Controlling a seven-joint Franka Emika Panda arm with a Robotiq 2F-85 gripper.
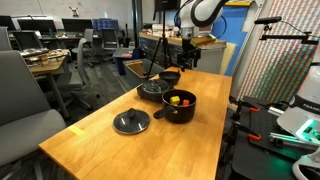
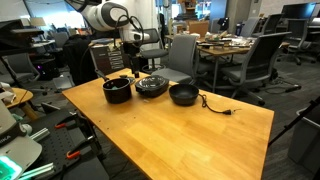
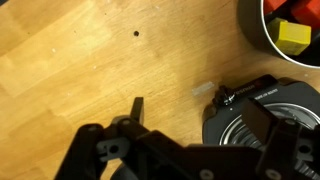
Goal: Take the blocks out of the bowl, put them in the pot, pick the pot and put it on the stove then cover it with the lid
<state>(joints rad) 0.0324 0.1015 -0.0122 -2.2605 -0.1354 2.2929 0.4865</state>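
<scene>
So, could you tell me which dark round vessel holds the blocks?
The pot with the side handle, beside the lid: yellow and red blocks show inside, while the smaller bowl shows none.

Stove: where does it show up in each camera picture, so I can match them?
In an exterior view: stove near the centre, beyond the lid.
In an exterior view: stove near the centre, upper half.
Wrist view: stove bottom right, cut by the frame.
Shared landmark: the wooden table it sits on, in all three.
</scene>
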